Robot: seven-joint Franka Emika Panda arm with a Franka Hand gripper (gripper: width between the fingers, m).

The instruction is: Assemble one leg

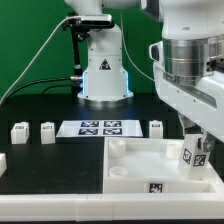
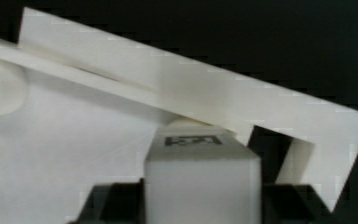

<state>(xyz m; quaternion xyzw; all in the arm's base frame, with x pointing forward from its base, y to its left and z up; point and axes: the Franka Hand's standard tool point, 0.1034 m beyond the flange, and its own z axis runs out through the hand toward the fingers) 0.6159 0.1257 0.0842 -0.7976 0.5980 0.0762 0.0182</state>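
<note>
My gripper [image 1: 196,148] is shut on a leg [image 1: 188,156], a small white block with a black-and-white tag on its face. It holds the leg upright over the right end of the large white tray-like piece [image 1: 140,172], near its front right corner. In the wrist view the leg [image 2: 201,165] stands between my dark fingers [image 2: 119,203], with the gripper [image 2: 202,208] low over the tray's raised rim [image 2: 158,85]. Whether the leg touches the tray is hidden.
Two more white legs [image 1: 18,130] [image 1: 47,130] stand at the exterior view's left, and another [image 1: 156,127] right of the marker board [image 1: 100,127]. The robot base [image 1: 104,75] stands behind them, with cables at the back left.
</note>
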